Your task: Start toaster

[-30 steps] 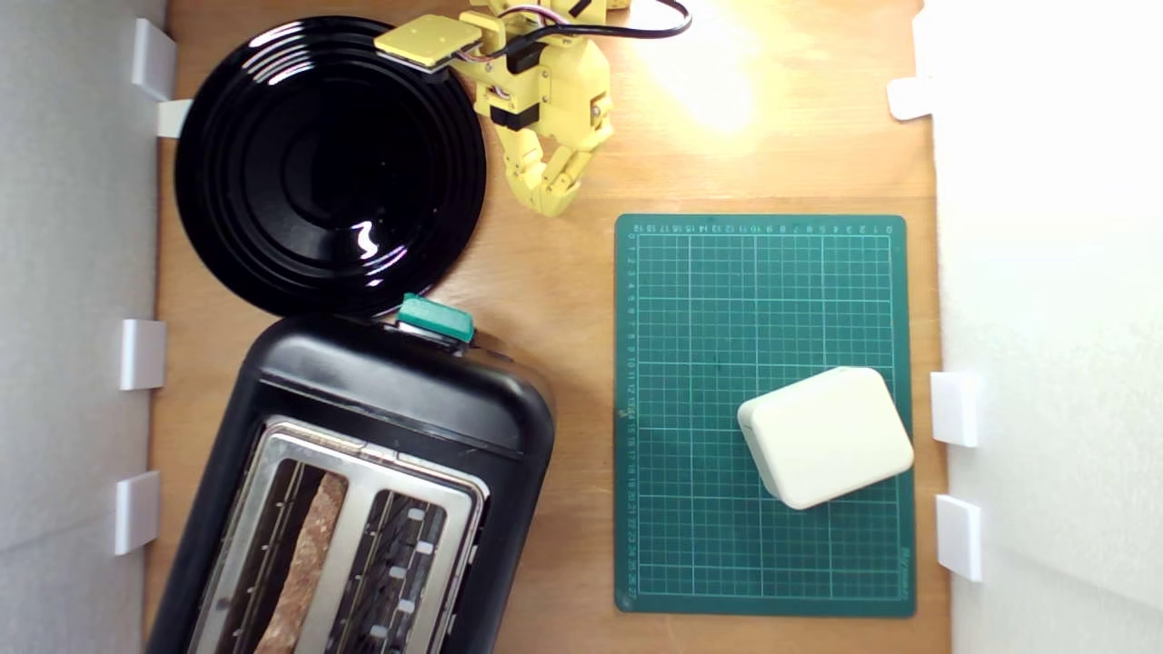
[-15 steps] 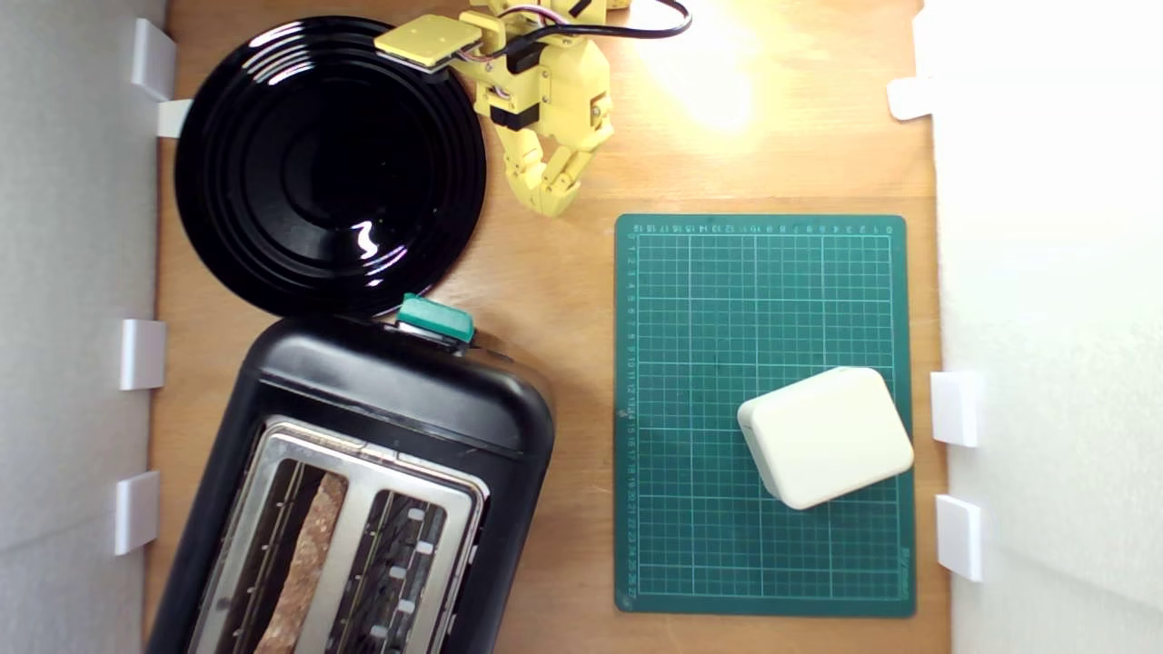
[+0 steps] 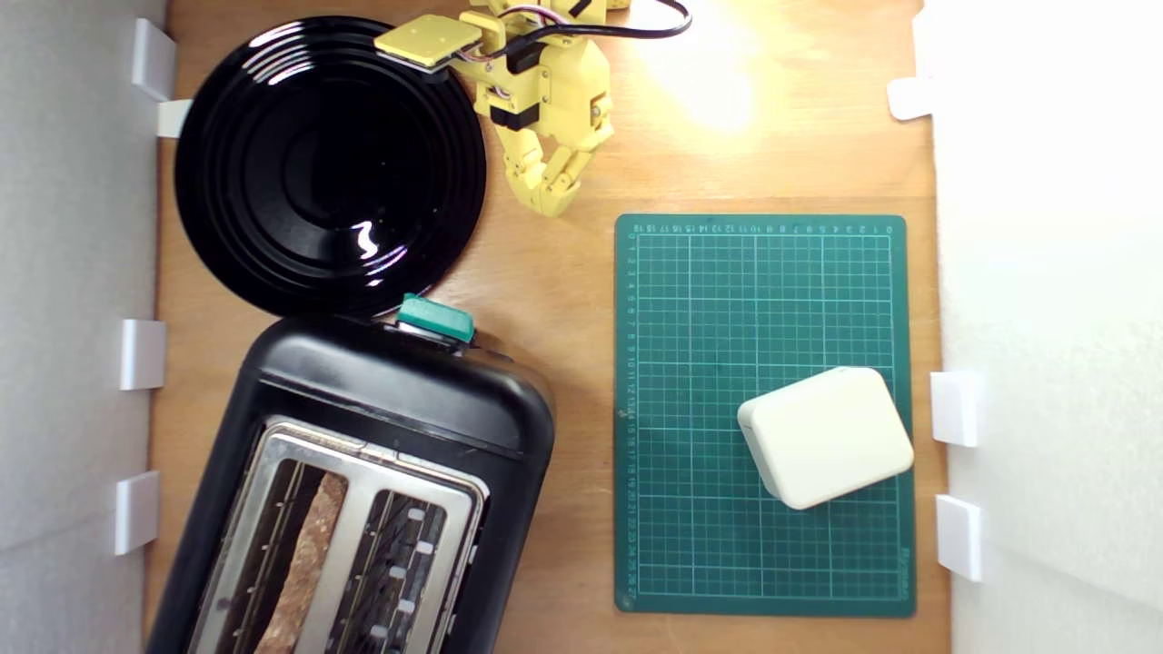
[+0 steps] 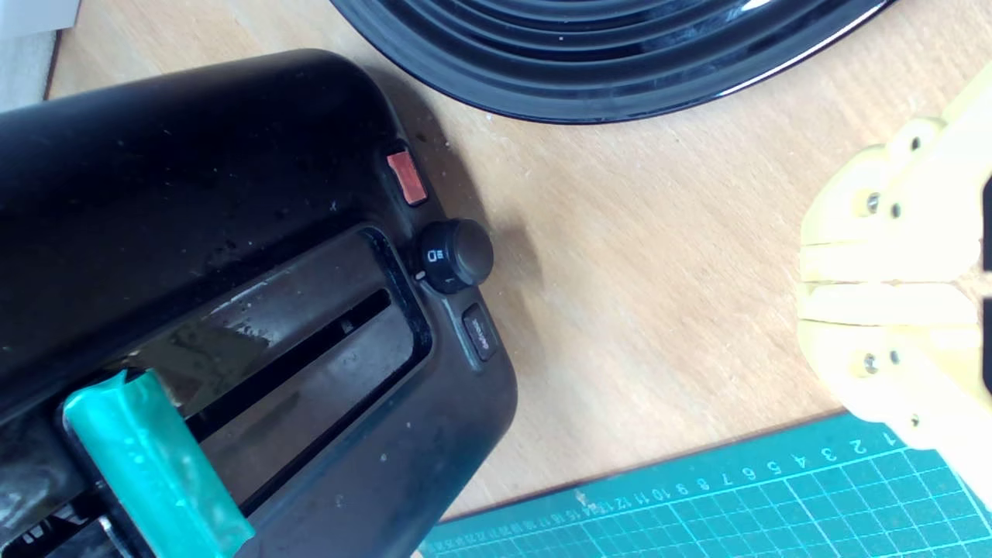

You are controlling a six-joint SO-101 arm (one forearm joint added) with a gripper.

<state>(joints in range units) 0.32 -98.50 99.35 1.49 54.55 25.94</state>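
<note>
Tool [image 3: 551, 195] shut, holding nothing, parked beside black plate [image 3: 273, 227], well away from toaster [image 3: 400, 400] on bench [image 3: 545, 300]. Green lever [image 3: 436, 318] sits up, facing tool, so you can push it down. Bread waits in slot.

Glossy black toaster [image 3: 400, 400] with teal lever [image 3: 437, 318]; black ringed plate [image 3: 273, 227]; green white-gridded mat [image 3: 709, 300]; cream box [image 3: 827, 436]; yellow gripper [image 3: 550, 204]; tan wood-grain surface [image 3: 563, 300].
</note>
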